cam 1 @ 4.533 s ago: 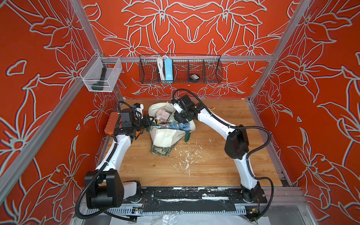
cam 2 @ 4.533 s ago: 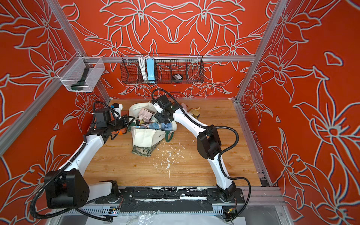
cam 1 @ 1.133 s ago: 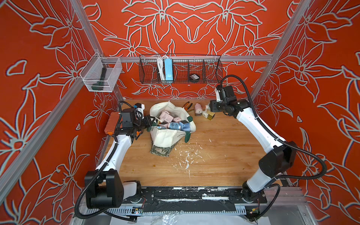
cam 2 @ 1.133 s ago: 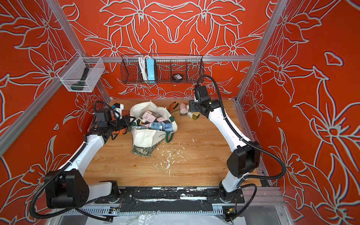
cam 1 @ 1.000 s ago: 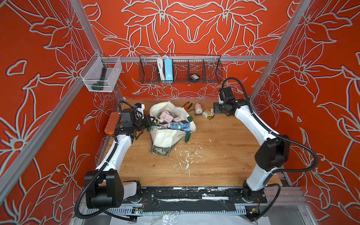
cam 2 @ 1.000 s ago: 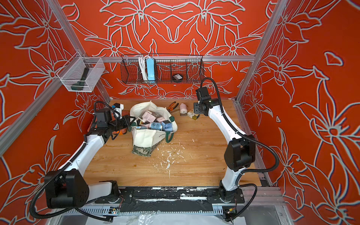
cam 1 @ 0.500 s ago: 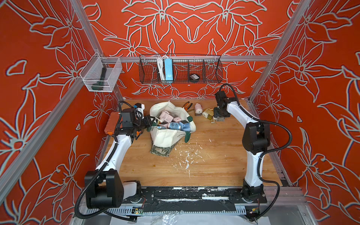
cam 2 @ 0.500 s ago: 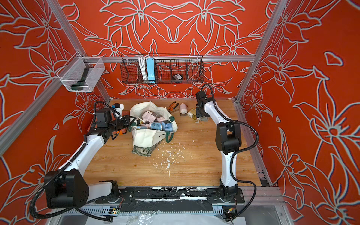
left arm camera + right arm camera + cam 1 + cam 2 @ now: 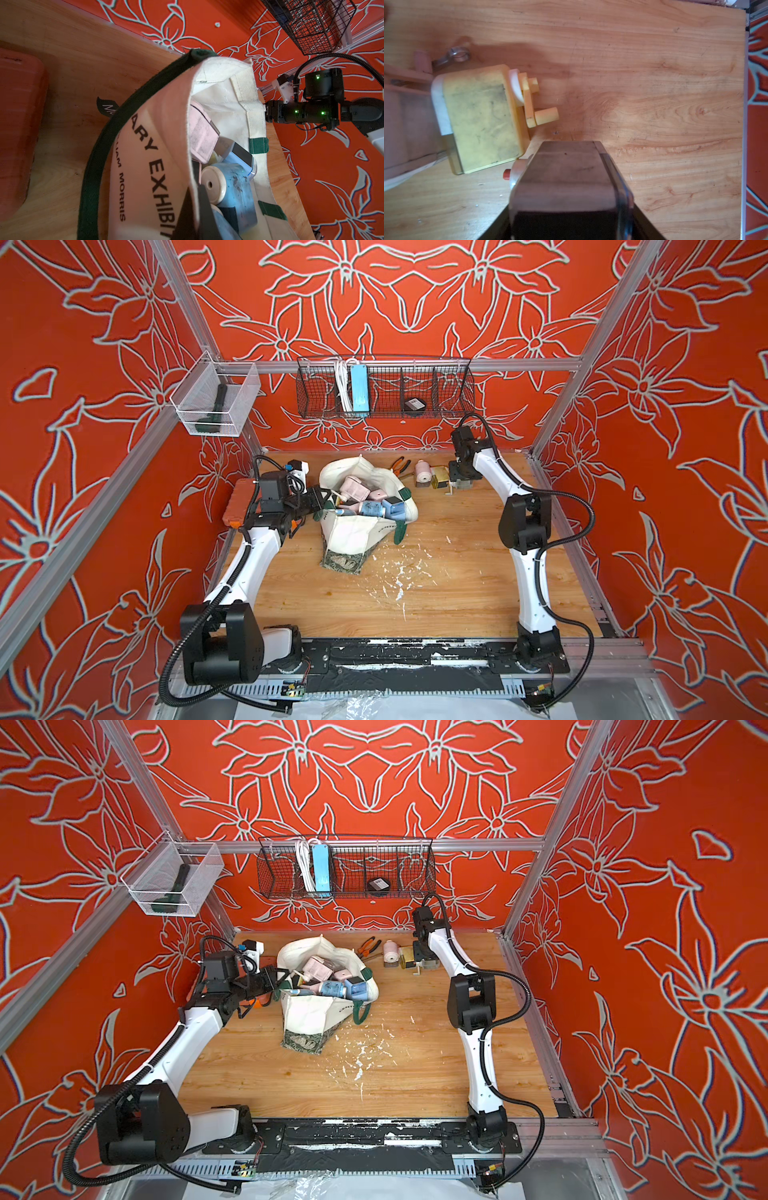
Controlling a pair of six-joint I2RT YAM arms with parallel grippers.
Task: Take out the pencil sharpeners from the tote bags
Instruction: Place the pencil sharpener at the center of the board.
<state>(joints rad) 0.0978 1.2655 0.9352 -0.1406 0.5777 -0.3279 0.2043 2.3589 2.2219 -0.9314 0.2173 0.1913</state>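
Left hand, top views: left hand is clenched on the rim of the tote bag. Its fingertips are lost among canvas and green strap.
Right hand, top views: right hand points down at the back of the desk, gripping the grey sharpener, which it mostly covers.
Pencil sharpeners, top views: pencil sharpeners in pink and blue are heaped in the bag's open mouth. The lower ones are hidden.
Already out: yellow sharpener lies just beside the grey one, with the pink sharpener next, toward the bag. I cannot tell whether they touch.
Around: pliers lie between the bag and the pink sharpener. The orange case is partly behind the left arm. White flecks lie in front of the bag.
Left wrist, hand: only a dark wedge of finger shows at the rim. The pinch is cut off.
Left wrist, bag: the lettering is cropped to "ARY EXHIBI" and "MORRIS". The right arm's hand is only partly hidden behind the far rim.
Right wrist, hand: dark finger bases flank the grey sharpener. I cannot tell whether it rests on the desk.
Right wrist, neighbours: the yellow sharpener lies on its side close by. The pink one is blurred and cut off by the frame edge.
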